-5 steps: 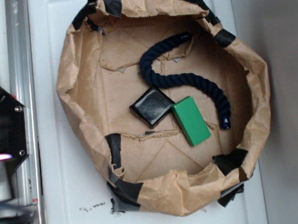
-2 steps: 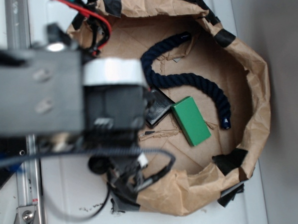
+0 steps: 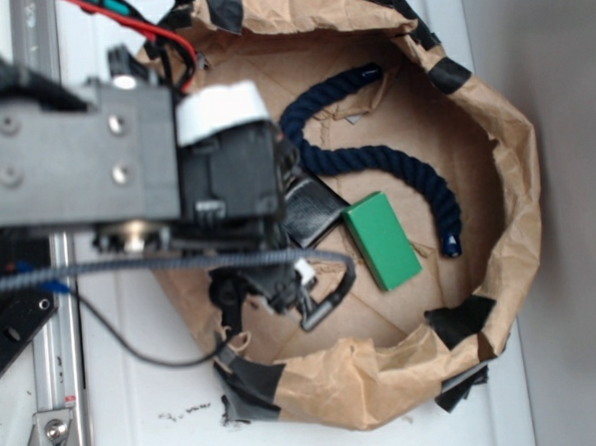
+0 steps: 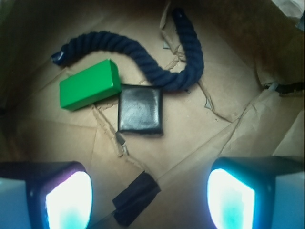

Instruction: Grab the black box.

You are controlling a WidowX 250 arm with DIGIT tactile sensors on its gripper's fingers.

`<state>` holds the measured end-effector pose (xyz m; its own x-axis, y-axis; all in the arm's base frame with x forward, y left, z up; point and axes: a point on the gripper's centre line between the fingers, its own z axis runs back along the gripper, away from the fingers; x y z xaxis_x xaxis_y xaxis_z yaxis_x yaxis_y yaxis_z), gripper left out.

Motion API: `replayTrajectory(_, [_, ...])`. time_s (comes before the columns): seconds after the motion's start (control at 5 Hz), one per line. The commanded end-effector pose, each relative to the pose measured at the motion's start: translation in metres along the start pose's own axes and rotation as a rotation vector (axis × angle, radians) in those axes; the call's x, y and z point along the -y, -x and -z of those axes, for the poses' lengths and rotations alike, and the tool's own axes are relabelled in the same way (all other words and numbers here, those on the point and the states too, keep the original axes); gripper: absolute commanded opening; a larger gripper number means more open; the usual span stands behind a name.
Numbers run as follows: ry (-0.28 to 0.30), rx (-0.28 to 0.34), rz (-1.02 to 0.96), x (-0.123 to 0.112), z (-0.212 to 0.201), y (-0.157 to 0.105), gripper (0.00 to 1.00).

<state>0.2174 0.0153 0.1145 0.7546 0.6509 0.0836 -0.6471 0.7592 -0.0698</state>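
Observation:
The black box [image 4: 139, 111] lies flat on the brown paper floor, a glossy square with rounded edges. It sits ahead of my gripper [image 4: 150, 200], well beyond the fingertips. Both lit fingers [image 4: 69, 200] stand wide apart and open, with only paper and a strip of black tape [image 4: 136, 196] between them. In the exterior view my arm [image 3: 125, 162] hangs over the left of the paper basin and hides the left part of the black box [image 3: 314, 212].
A green block [image 4: 89, 85] touches the box's corner, and a dark navy rope [image 4: 143, 52] curls just behind both. The crumpled paper wall [image 3: 515, 172], patched with black tape, rings everything. A metal rail [image 3: 49, 396] runs along the left.
My arm has swung in from the far left edge and now hangs over the basin's left side, covering part of the black box. The box, block and rope have not moved.

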Motion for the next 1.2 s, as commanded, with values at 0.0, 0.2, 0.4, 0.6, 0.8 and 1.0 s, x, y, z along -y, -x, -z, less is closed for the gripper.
replayTrajectory(0.0, [0.020,0.028,-0.019,-0.006,-0.008,-0.012,1.00])
replayTrajectory(0.2, [0.020,0.028,-0.019,-0.006,-0.008,-0.012,1.00])
replayTrajectory(0.4, [-0.013,0.037,-0.028,-0.002,0.030,-0.029,1.00])
replayTrajectory(0.6, [-0.006,0.053,0.014,0.012,0.047,-0.033,1.00])
replayTrajectory(0.8, [-0.036,0.054,0.018,0.008,0.058,-0.037,1.00])
replayTrajectory(1.0, [-0.061,0.061,0.025,0.001,0.066,-0.038,1.00])
